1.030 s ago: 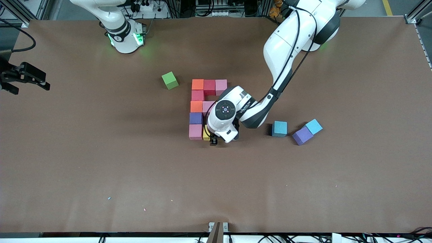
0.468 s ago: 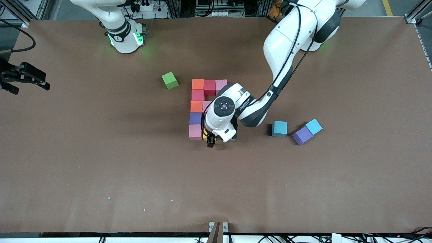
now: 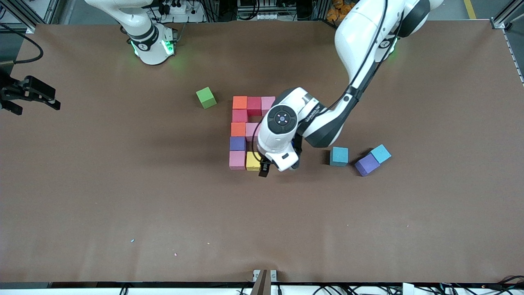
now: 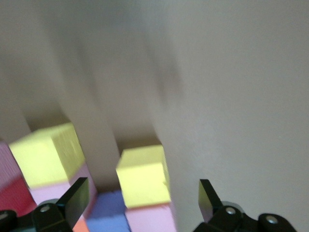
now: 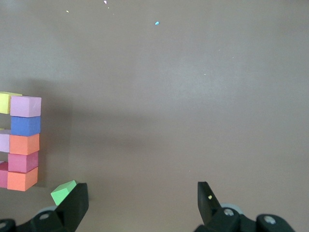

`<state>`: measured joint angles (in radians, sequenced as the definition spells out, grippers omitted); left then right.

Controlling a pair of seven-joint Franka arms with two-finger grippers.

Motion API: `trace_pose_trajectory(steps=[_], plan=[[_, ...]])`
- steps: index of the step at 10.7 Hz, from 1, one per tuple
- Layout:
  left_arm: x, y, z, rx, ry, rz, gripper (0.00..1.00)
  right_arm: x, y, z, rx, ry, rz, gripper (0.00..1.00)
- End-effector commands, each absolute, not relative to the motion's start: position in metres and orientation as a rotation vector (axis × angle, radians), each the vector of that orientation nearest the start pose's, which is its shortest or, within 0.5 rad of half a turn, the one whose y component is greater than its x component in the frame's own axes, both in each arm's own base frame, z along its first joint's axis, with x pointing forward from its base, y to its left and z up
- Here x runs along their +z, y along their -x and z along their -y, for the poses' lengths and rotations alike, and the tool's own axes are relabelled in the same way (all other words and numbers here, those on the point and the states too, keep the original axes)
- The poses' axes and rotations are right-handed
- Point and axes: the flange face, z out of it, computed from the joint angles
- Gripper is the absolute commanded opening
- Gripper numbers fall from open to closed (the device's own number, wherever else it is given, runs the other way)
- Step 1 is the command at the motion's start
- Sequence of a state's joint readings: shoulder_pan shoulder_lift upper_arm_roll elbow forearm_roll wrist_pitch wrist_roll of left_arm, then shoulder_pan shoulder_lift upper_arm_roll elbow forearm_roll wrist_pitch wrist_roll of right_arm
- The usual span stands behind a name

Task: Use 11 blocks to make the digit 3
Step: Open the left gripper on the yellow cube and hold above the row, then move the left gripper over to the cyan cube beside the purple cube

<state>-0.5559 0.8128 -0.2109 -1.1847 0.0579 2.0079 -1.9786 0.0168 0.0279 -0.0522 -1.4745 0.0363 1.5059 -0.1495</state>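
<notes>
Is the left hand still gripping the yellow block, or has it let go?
Let go. The left hand has its fingers spread wide, and the yellow block sits on the table beside the pink block.

Left arm: from its base, bent at elbow, wrist pointing down over mid-table. Left gripper (image 3: pixel 268 169) up in the air, fingers (image 4: pixel 72 198) spread wide, nothing btwn them. Right arm: waits at its own end of the table, off the edge; right gripper (image 3: pixel 35 96) pointing straight down, fingers (image 5: pixel 75 200) also apart, empty.
</notes>
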Motion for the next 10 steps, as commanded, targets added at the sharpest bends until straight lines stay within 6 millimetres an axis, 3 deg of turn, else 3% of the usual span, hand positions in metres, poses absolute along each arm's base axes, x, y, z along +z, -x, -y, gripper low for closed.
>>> trace_pose_trajectory(steps=[1,3,4,6,7,10], plan=[[0.308,-0.560,0.435,0.088,2.771,1.345,1.00,0.651,-0.559,0.018,0.002,3.116,0.170,1.00],[0.308,-0.556,0.374,0.154,2.926,0.827,1.00,0.645,-0.562,0.016,0.018,3.113,0.177,1.00],[0.308,-0.553,0.354,0.176,2.959,0.646,1.00,0.647,-0.562,0.016,0.013,3.113,0.180,1.00],[0.299,-0.564,0.298,0.229,3.018,0.288,1.00,0.647,-0.562,0.013,0.009,3.112,0.185,1.00],[0.289,-0.566,0.281,0.238,3.035,0.167,1.00,0.646,-0.562,0.013,0.013,3.111,0.185,1.00],[0.264,-0.573,0.257,0.138,3.043,-0.117,1.00,0.647,-0.562,0.015,0.011,3.112,0.180,1.00]])
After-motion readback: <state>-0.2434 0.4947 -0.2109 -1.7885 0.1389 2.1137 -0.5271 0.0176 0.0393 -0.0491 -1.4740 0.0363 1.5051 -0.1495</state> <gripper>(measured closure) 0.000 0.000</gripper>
